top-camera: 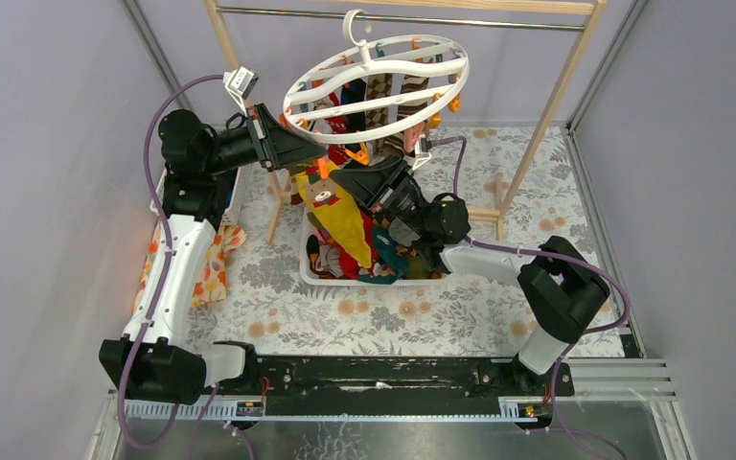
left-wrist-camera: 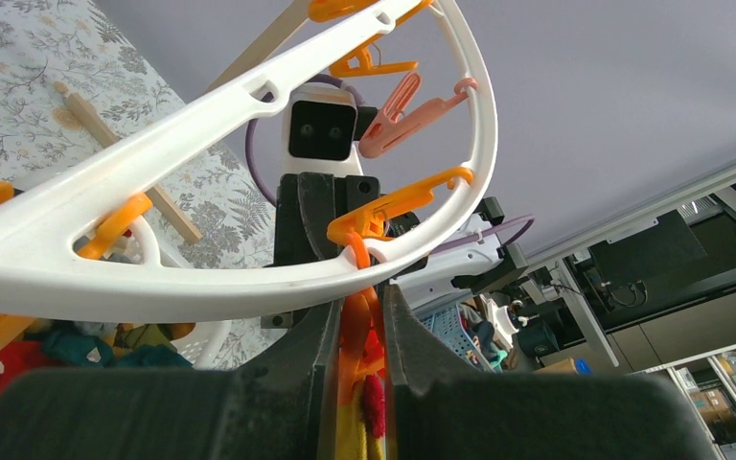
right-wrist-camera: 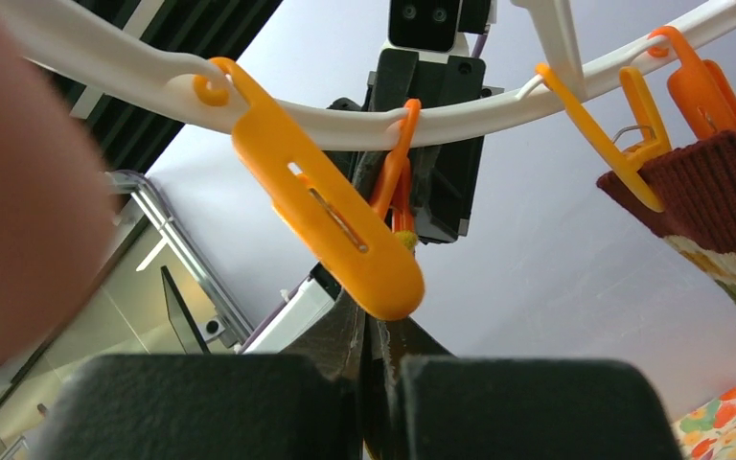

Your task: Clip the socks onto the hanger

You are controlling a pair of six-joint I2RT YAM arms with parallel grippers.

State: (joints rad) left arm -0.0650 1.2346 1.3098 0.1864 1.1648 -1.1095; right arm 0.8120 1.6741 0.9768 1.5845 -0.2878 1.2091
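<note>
The white oval hanger (top-camera: 374, 86) hangs by its hook from the metal bar. Several socks hang from its clips, among them a brown-cuffed one (right-wrist-camera: 704, 192). My left gripper (top-camera: 297, 153) is under the hanger's near-left rim, shut on an orange clip (left-wrist-camera: 369, 316); a yellow sock (left-wrist-camera: 374, 412) with a red patch lies between the pads. My right gripper (top-camera: 340, 182) is just below, shut on that yellow sock (top-camera: 340, 216), which trails down toward the basket. In the right wrist view the gripper (right-wrist-camera: 369, 331) sits behind an orange clip (right-wrist-camera: 326, 225).
A white basket (top-camera: 309, 273) holding more socks (top-camera: 383, 259) stands under the hanger. A wooden-framed rail (top-camera: 546, 105) with a metal bar (top-camera: 402, 17) stands at the back. An orange-flowered cloth (top-camera: 213, 268) lies at the left.
</note>
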